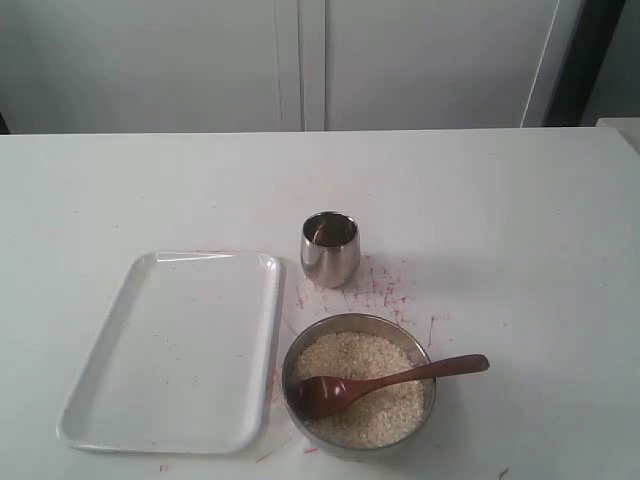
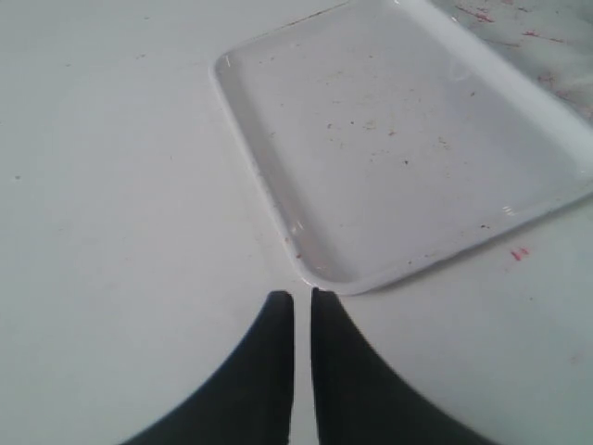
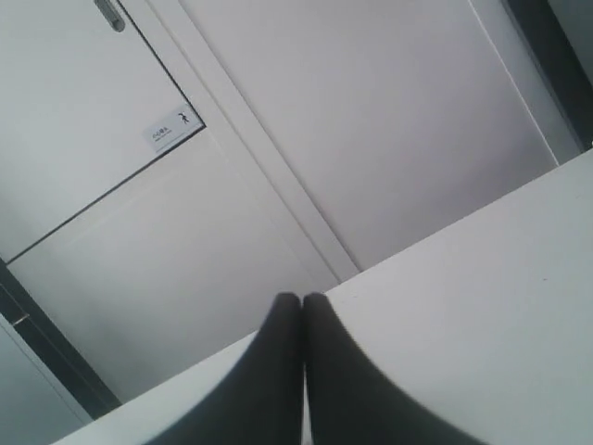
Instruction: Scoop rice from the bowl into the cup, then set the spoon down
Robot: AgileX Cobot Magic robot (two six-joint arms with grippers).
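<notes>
The wide steel bowl [image 1: 424,358] stands near the table's front edge, filled with off-white rice [image 1: 375,405]. The dark wooden spoon [image 1: 400,377] lies in it, its oval end on the rice and its handle sticking out over the right rim. Behind the bowl stands the small steel cup [image 1: 330,249]. Neither arm shows in the exterior view. My left gripper [image 2: 302,297] is shut with only a thin slit between its fingers, just off a corner of the white tray [image 2: 408,139]. My right gripper [image 3: 302,300] is shut on nothing, facing cabinet doors beyond the table edge.
A white rectangular tray [image 1: 175,350] lies left of the bowl and holds nothing. Pink stains [image 1: 385,290] mark the white table between cup and bowl. White cabinet doors [image 1: 300,60] stand behind the table.
</notes>
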